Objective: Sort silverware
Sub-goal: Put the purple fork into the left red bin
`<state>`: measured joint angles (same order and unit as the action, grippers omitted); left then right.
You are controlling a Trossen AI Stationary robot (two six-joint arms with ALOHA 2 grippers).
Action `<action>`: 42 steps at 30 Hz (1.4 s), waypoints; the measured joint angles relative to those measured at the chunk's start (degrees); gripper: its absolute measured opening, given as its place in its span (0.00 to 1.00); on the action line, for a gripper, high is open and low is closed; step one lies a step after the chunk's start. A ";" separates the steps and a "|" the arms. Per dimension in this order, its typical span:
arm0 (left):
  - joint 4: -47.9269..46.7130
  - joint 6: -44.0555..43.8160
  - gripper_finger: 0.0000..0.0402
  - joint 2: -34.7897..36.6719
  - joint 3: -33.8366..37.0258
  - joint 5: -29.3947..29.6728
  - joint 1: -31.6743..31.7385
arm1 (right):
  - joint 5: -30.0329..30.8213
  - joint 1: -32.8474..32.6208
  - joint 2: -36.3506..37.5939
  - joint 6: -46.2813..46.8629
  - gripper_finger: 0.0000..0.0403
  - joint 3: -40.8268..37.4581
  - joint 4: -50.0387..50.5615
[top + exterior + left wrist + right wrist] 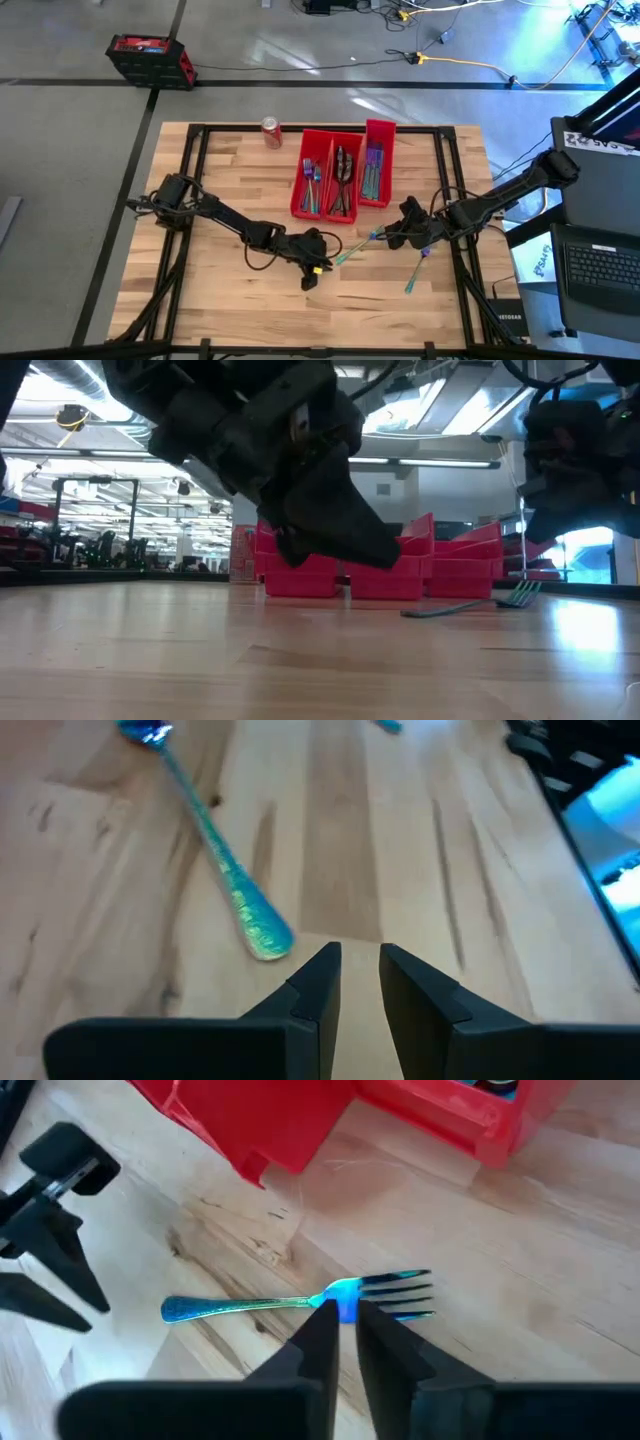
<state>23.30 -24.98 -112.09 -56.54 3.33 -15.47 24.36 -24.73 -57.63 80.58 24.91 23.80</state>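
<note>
My counter (230,180) is a pale butcher-block top with a black frame along its edges. Three long red bins (341,172) sit side by side on it toward the far edge, holding sorted silverware. A red soda can (271,131) stands just beside them on my left. Nearer me, an iridescent teal fork (300,1302) lies flat on the wood in front of the bins. Another slim teal piece (417,271) lies apart on my right.
</note>
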 joint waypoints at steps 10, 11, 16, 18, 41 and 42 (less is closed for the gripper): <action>1.12 -0.73 0.15 0.02 -0.02 3.17 1.63 | -1.67 2.51 0.00 1.68 0.35 0.00 1.90; 1.04 -0.45 0.15 0.02 -0.02 3.12 1.74 | -1.68 2.80 0.00 1.68 0.36 0.00 1.80; 1.08 0.20 0.15 0.02 -0.02 3.81 1.89 | -3.93 4.34 -0.78 -0.41 0.38 -0.15 1.76; 1.00 1.67 0.15 0.02 -0.02 3.91 1.86 | -4.67 5.49 -2.23 -1.40 0.38 -0.20 2.13; 1.30 2.45 0.15 0.02 -0.02 4.90 2.50 | -5.08 8.63 -13.10 -4.80 0.31 2.07 -2.57; 1.28 2.45 0.15 0.02 -0.02 5.07 2.50 | -5.11 8.57 -13.09 -5.37 0.29 2.53 -2.61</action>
<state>24.58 -22.52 -112.07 -56.55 8.40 -12.97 19.25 -16.16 -70.72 75.21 27.44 21.19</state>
